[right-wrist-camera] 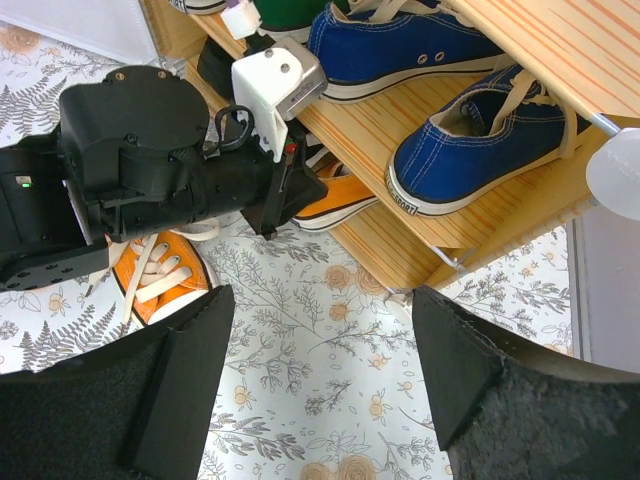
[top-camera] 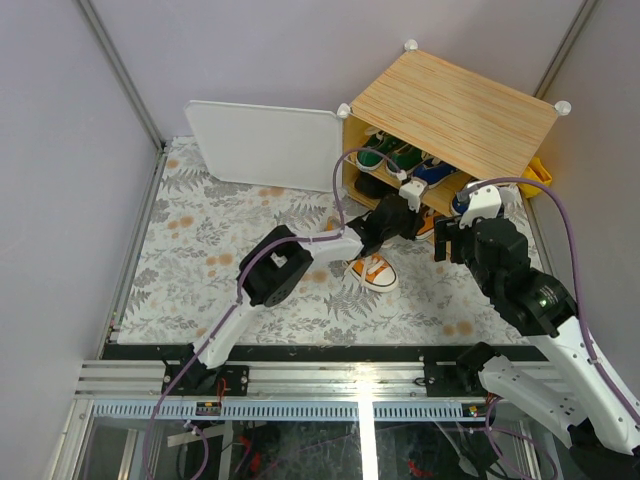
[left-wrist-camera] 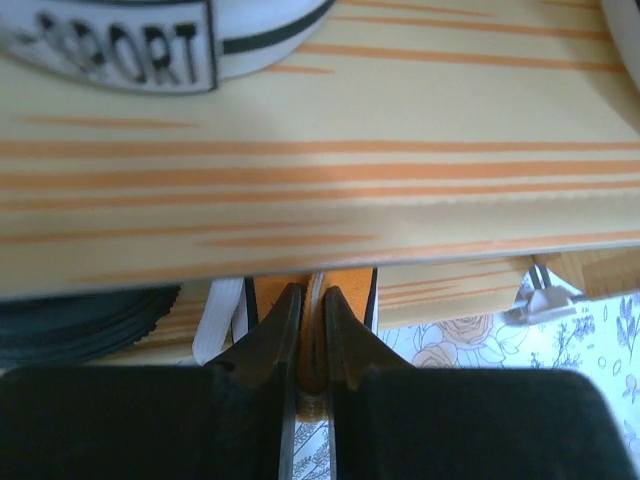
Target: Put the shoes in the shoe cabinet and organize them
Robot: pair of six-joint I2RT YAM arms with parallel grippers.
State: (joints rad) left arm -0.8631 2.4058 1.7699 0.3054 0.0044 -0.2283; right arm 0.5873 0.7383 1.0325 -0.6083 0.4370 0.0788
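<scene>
An orange sneaker [right-wrist-camera: 345, 200] sits at the front edge of the lower level of the shoe cabinet [top-camera: 450, 105], its heel pointing out toward the patterned surface [top-camera: 200, 250]; the left fingers [left-wrist-camera: 270, 335] are pinched almost together on a thin edge of it, directly under the front lip of the upper shelf [right-wrist-camera: 400, 130]; that board hangs close above them, leaving little headroom; a black shoe [left-wrist-camera: 70, 320] lies just to one side. The right fingers [right-wrist-camera: 465, 370] are spread wide and hold nothing, hovering over bare surface before the cabinet. The second orange sneaker [right-wrist-camera: 160, 280] lies on the surface beneath the left arm. Blue sneakers [right-wrist-camera: 400, 45] and green sneakers [top-camera: 385, 158] fill the upper shelf. The white door panel [top-camera: 265, 145] stands swung out left, well apart. Only the left wrist view shows the pinch; overhead, the left gripper's own body hides it.
</scene>
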